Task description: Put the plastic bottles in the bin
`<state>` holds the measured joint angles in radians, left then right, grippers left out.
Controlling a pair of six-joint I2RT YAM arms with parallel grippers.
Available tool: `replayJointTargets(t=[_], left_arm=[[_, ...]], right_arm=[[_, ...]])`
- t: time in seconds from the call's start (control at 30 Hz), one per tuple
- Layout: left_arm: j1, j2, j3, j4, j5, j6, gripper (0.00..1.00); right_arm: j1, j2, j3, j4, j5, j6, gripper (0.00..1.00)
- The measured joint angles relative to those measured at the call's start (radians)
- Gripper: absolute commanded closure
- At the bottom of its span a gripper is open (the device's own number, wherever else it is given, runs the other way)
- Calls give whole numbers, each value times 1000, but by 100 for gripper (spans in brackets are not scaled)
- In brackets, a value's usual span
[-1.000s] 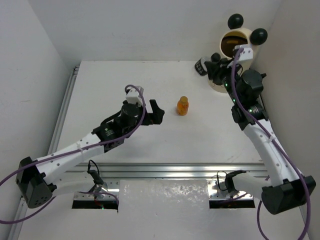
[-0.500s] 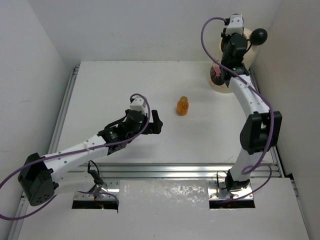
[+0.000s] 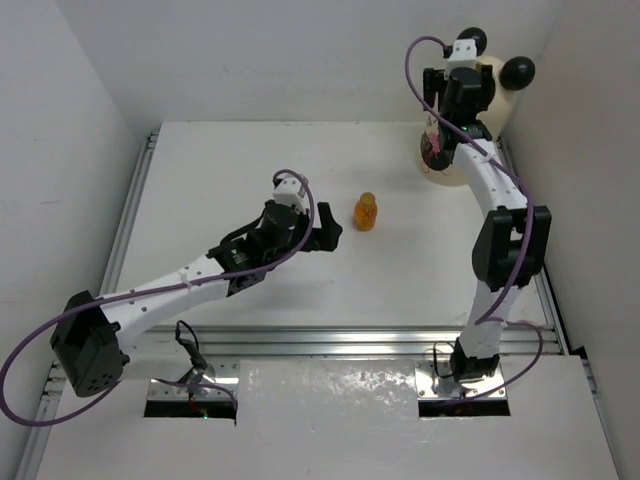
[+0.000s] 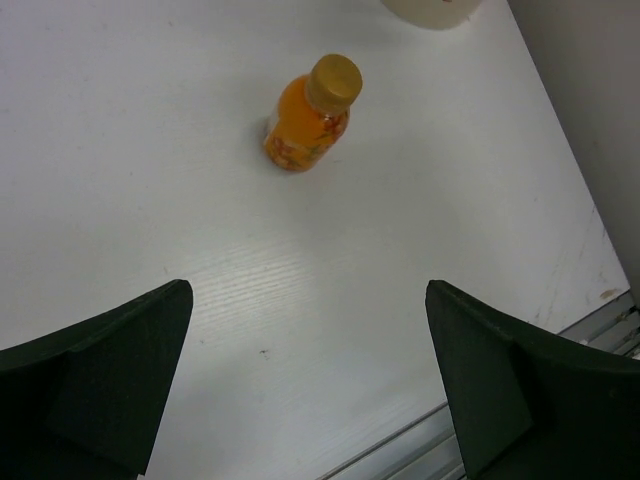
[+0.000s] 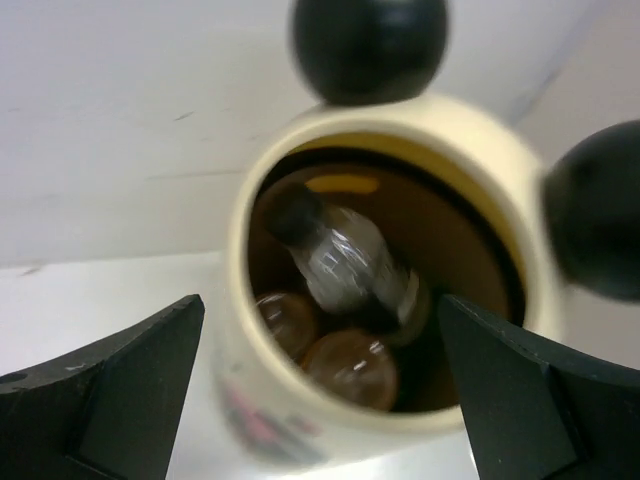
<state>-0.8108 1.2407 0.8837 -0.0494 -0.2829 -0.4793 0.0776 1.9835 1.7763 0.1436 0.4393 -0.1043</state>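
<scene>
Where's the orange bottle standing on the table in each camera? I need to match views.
Top external: orange bottle mid-table, slightly right of centre.
Left wrist: upper centre, upright.
Right wrist: not in it.
Shared landmark: the bin, far right corner from above, clipped at the left wrist's top edge, filling the right wrist view.

I noted the table (image 3: 230, 170) as matt white with a faint grain, its front rail (image 3: 330, 340) bare ribbed metal. The orange bottle (image 4: 300, 125) was glossy translucent plastic; the bin (image 5: 240, 260) was smooth, slightly glossy cream.
</scene>
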Motion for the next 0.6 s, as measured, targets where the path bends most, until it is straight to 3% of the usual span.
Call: replayJointTargets(t=[0.17, 0.33, 0.43, 0.6], left_arm=[[0, -18, 100, -174, -165, -139, 0], [0, -124, 154, -486, -365, -331, 0], [0, -236, 153, -613, -409, -341, 0], [0, -459, 76, -675, -447, -241, 0]], right_arm=[[37, -220, -128, -212, -212, 200, 1], [215, -470, -312, -311, -301, 311, 1], [293, -474, -402, -324, -351, 341, 1], [294, -325, -486, -395, -391, 349, 2]])
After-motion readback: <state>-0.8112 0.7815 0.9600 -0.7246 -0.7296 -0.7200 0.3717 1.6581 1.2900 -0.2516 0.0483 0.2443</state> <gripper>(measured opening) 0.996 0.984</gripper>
